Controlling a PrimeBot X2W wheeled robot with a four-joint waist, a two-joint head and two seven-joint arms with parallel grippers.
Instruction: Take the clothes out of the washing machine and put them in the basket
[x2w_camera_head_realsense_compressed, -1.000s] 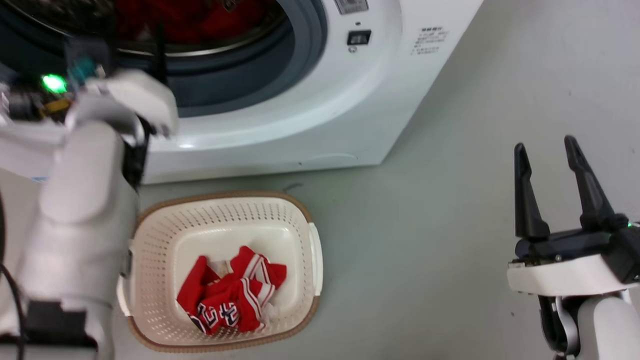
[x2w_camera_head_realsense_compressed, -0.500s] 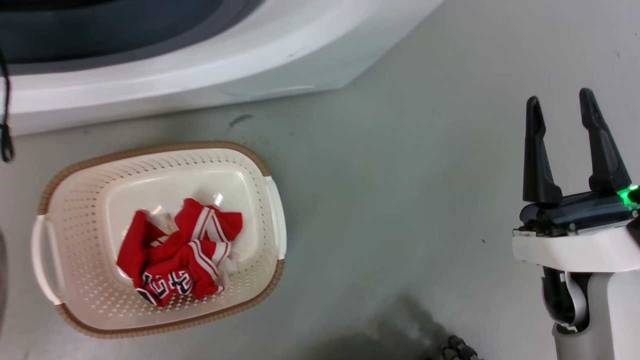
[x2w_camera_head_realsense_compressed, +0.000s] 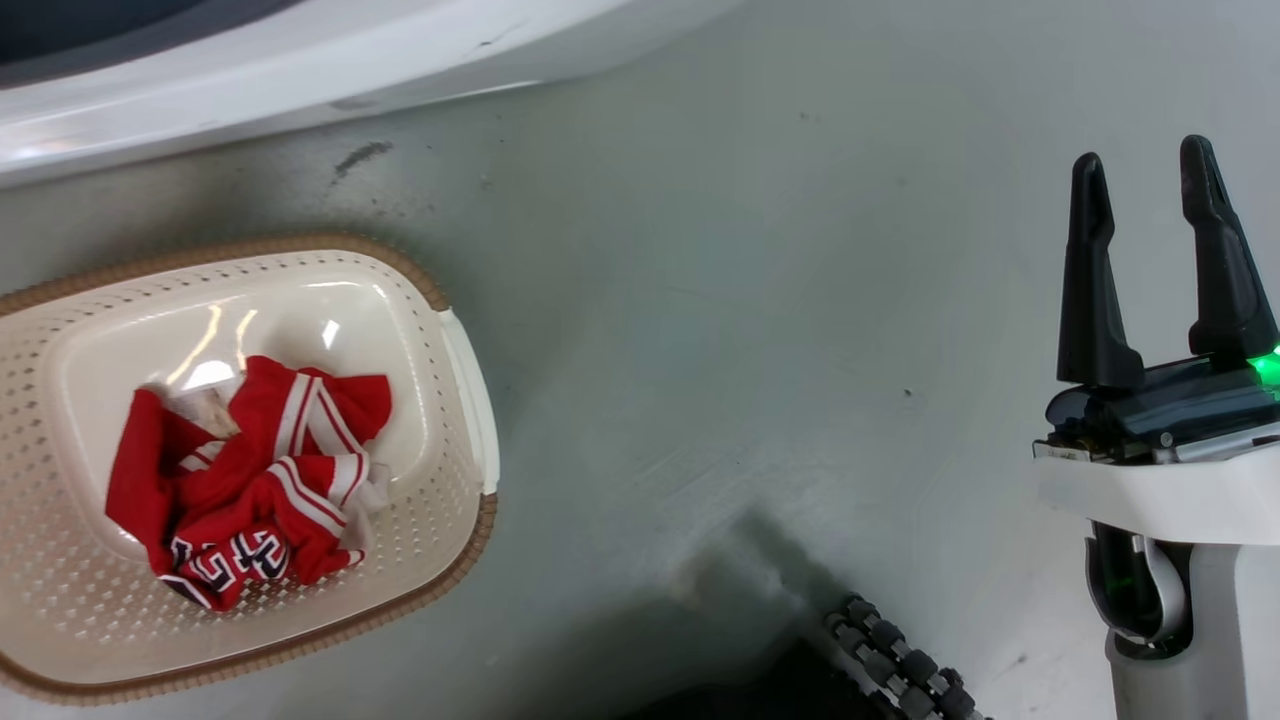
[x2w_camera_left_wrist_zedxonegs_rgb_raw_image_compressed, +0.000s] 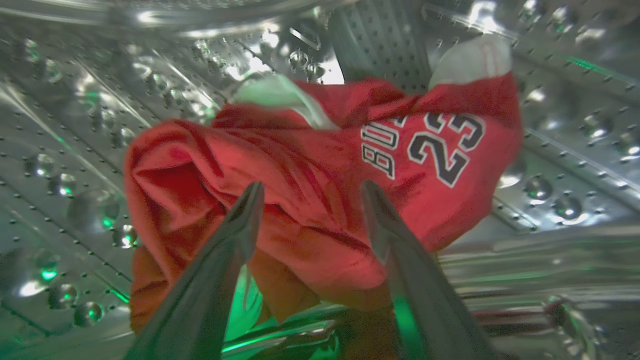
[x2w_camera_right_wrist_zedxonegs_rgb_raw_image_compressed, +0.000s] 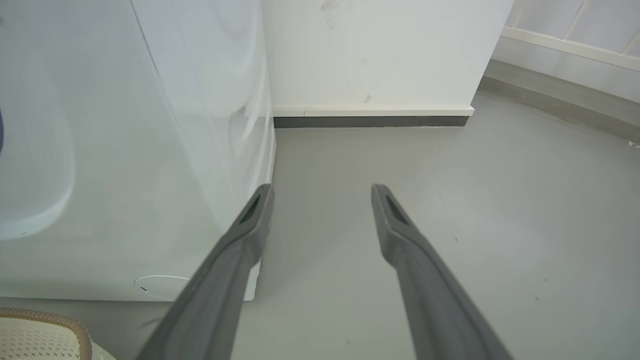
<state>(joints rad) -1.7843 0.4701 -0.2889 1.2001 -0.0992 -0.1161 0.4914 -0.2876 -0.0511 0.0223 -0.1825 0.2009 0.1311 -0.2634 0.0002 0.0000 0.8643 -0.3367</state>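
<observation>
Head camera dipped: basket (x2w_camera_head_realsense_compressed: 445, 470) holding red clothes (x2w_camera_head_realsense_compressed: 240, 480) now far left. Left gripper (x2w_camera_left_wrist_zedxonegs_rgb_raw_image_compressed: 311, 186) fingers apart before jersey 23 (x2w_camera_left_wrist_zedxonegs_rgb_raw_image_compressed: 300, 145) in drum (x2w_camera_left_wrist_zedxonegs_rgb_raw_image_compressed: 75, 150); right gripper (x2w_camera_head_realsense_compressed: 1142, 152) fingers apart above floor (x2w_camera_head_realsense_compressed: 750, 300).

The head camera looks steeply down at the floor (x2w_camera_head_realsense_compressed: 750, 300), with the lower front of the washer (x2w_camera_head_realsense_compressed: 300, 60) along the top edge, the basket (x2w_camera_head_realsense_compressed: 300, 243) at left and the right pincer (x2w_camera_head_realsense_compressed: 1142, 152) at right. The left wrist camera sits inside the drum (x2w_camera_left_wrist_zedxonegs_rgb_raw_image_compressed: 75, 150), close on a red jersey (x2w_camera_left_wrist_zedxonegs_rgb_raw_image_compressed: 300, 165), sighting along the left pincer (x2w_camera_left_wrist_zedxonegs_rgb_raw_image_compressed: 311, 185). The right wrist camera, held low, faces the wall (x2w_camera_right_wrist_zedxonegs_rgb_raw_image_compressed: 370, 50) beside the washer. It shares floor, washer and basket rim with the head view.
</observation>
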